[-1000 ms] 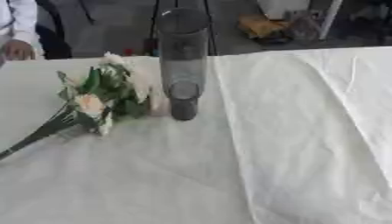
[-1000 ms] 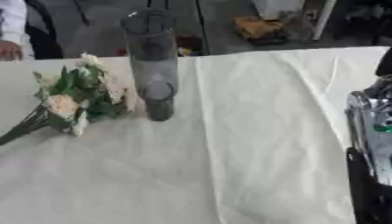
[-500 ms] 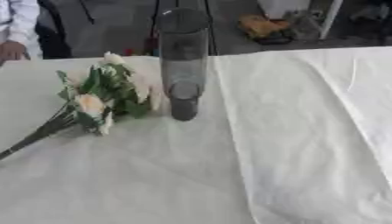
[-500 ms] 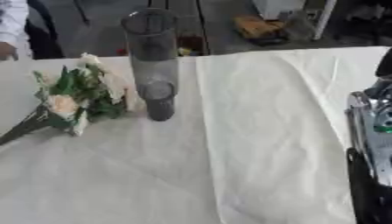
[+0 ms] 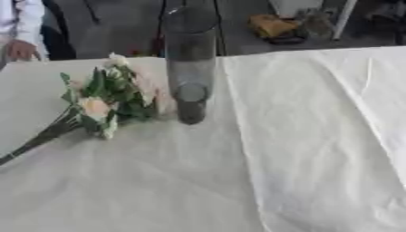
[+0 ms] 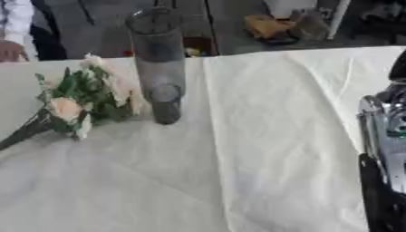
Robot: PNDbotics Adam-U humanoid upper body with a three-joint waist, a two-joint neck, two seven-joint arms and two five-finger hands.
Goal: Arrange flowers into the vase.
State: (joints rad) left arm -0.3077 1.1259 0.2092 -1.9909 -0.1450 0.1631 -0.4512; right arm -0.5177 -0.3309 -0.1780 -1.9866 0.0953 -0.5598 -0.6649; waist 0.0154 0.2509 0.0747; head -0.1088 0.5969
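A tall smoky grey glass vase [image 5: 189, 68] stands upright near the far middle of the table. Just to its left a bunch of flowers [image 5: 107, 97] lies on the cloth, with cream and pale peach blooms and green leaves close to the vase. Its dark stems [image 5: 36, 141] point toward the near left edge. Part of my right hand or arm [image 6: 384, 149], black and silver, rises at the right edge of the right eye view, far from the vase and touching nothing. My left hand shows in neither view.
A creased white cloth [image 5: 317, 149] covers the whole table. The table's far edge [image 5: 317, 49] runs just behind the vase. Beyond it, a yellow object [image 5: 273, 25] and other clutter sit on the floor.
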